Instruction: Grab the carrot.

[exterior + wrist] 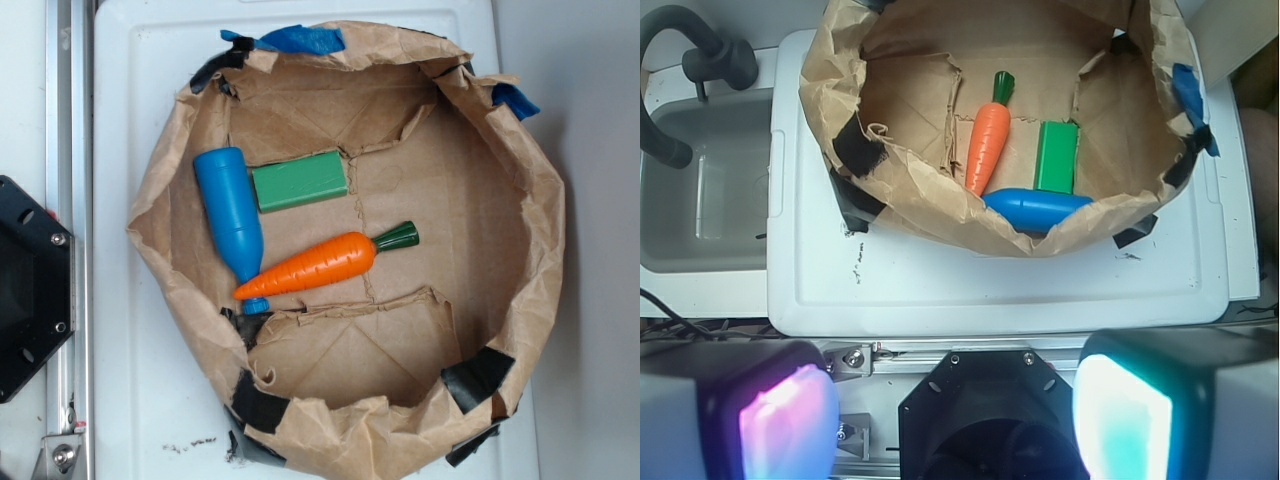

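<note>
White surface (130, 400) carries a crumpled brown paper basin (540, 260); inside, the carrot (310, 267) lies tilted, its tip touching a blue bottle (228, 215) beside a green block (299, 181). From the wrist, the pincer (955, 420) stands apart, well short of the carrot (988, 147), near a sink (700, 200).

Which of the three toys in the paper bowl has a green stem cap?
The orange carrot, lying beside the others; the blue bottle and green block have no cap.

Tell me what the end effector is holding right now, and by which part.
Nothing. The end effector is open and empty, back over the table edge, well short of the paper-lined bin. The carrot lies untouched inside, its tip against the blue bottle.
</note>
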`<state>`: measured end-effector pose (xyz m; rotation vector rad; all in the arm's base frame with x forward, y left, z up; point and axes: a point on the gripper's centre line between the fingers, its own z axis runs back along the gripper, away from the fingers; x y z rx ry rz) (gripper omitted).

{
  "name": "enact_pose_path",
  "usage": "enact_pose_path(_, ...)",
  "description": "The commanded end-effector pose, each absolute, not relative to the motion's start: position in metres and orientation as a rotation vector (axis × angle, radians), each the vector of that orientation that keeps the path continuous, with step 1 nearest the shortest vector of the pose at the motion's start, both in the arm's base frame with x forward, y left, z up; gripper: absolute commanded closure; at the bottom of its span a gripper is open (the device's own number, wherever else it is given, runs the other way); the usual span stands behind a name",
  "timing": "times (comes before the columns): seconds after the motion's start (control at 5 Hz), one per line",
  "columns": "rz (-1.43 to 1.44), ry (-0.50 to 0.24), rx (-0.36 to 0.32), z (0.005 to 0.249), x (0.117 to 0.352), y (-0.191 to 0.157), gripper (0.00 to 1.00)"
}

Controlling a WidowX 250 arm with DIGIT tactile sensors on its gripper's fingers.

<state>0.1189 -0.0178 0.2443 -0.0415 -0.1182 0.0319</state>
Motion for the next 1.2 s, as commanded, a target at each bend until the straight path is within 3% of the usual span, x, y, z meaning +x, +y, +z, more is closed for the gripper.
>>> enact_pose_path(0.0,0.032,-0.118,-0.041,0.244,0.119,-0.018,0.0)
enact_pose_path(0.4,0.112,-0.133,-0.061,0.22,0.182,-0.007,0.0)
enact_pose_path(1.0,0.042,-0.232,-0.048,0.184,0.238,0.01,0.0)
